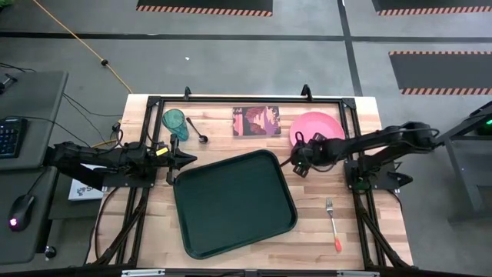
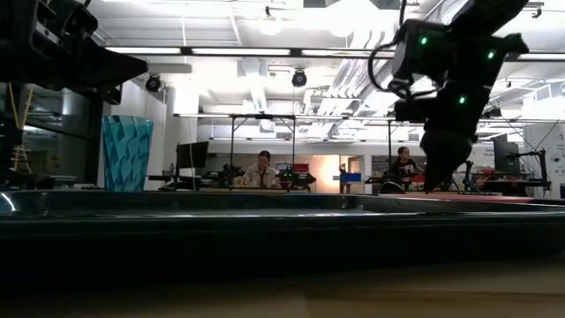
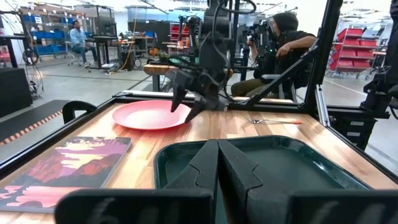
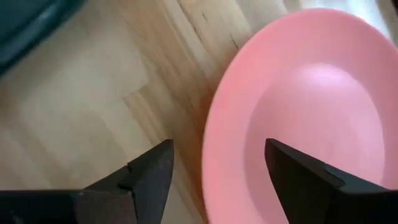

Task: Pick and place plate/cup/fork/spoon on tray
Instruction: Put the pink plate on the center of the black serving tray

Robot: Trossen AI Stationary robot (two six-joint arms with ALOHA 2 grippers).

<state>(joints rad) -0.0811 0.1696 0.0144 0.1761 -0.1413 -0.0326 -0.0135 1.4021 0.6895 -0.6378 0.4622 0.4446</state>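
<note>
Right gripper [image 1: 295,156] poised low at the pink plate's near rim, fingers spread and holding nothing.

The dark green tray [image 1: 234,201] lies mid-table with nothing on it; the fork [image 1: 332,224] rests on the wood to its right. The left gripper [image 1: 187,159] waits at the tray's left corner, fingers pressed together. Farther back sit the plate [image 1: 319,123], the cup [image 1: 174,122] and the spoon [image 1: 195,130].

text: none legible | labels: a yellow one on the left arm, by its gripper | numbers: none | signs: none
</note>
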